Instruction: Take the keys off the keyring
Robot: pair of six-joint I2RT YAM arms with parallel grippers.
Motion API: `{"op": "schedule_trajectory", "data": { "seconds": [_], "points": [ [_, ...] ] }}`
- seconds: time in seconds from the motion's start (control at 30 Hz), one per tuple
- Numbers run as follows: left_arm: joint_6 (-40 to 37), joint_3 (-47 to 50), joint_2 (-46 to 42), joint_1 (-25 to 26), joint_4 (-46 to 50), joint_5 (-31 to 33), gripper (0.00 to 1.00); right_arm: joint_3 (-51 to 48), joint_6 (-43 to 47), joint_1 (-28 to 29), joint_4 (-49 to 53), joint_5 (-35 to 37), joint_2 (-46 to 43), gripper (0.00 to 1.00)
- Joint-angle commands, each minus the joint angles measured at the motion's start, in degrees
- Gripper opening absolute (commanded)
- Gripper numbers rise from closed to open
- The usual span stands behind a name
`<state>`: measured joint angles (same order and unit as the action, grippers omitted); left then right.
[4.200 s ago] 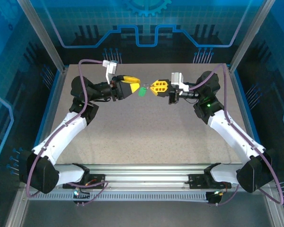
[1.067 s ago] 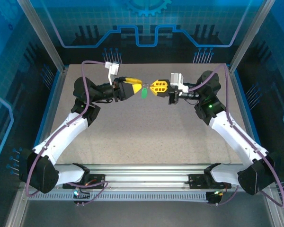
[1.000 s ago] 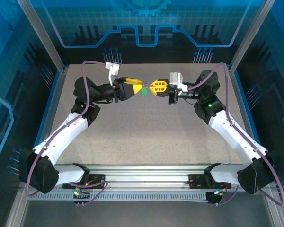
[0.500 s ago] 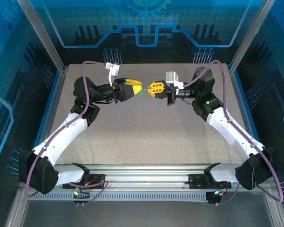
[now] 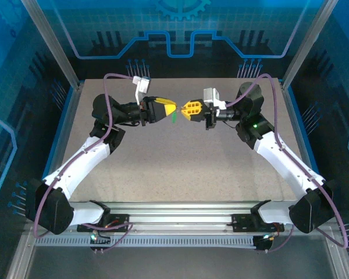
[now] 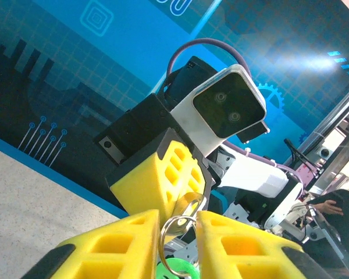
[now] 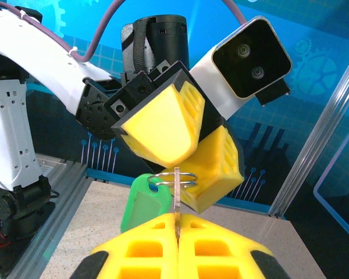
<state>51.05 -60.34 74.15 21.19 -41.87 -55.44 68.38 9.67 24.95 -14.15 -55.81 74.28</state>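
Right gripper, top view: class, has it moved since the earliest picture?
Yes. The right gripper has turned a little and shifted very slightly down the picture.

- We lose the green tag (image 6: 174,271) at the bottom edge.
- The right gripper (image 7: 177,220) hides most of the key (image 7: 177,200) between its fingers.
- We cannot tell whether the left gripper (image 6: 179,225) pinches the keyring (image 7: 173,175).
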Motion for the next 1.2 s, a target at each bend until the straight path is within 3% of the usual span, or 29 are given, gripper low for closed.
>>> {"op": "schedule_trajectory", "data": {
  "seconds": [0.0,0.43,0.63,0.77,1.0,1.17],
  "points": [
    [-0.1,-2.1,0.2,0.4,-0.9,-1.6,0.23,2.2,-0.7,-0.7,-0.3,-0.6,0.0,0.0],
    [-1.1,-1.8,-0.1,0.7,0.5,-0.7,0.0,1.9,-0.8,-0.6,-1.0,0.7,-0.5,0.0],
    [-0.5,-1.2,-0.3,0.7,1.0,2.4,0.0,0.2,1.8,0.5,-0.9,5.9,-1.9,0.0],
    [0.0,-0.8,-0.3,0.7,0.3,3.8,0.0,-4.7,4.2,1.9,-8.3,9.9,-4.3,0.0],
    [-2.4,-0.6,-1.6,0.7,4.3,6.6,0.0,-7.8,4.8,2.6,-9.3,5.7,-6.6,0.0],
    [-2.5,-0.1,-1.7,0.7,4.2,7.1,0.0,-8.5,10.3,5.0,-2.8,9.1,-8.7,0.0]
  ]
}}
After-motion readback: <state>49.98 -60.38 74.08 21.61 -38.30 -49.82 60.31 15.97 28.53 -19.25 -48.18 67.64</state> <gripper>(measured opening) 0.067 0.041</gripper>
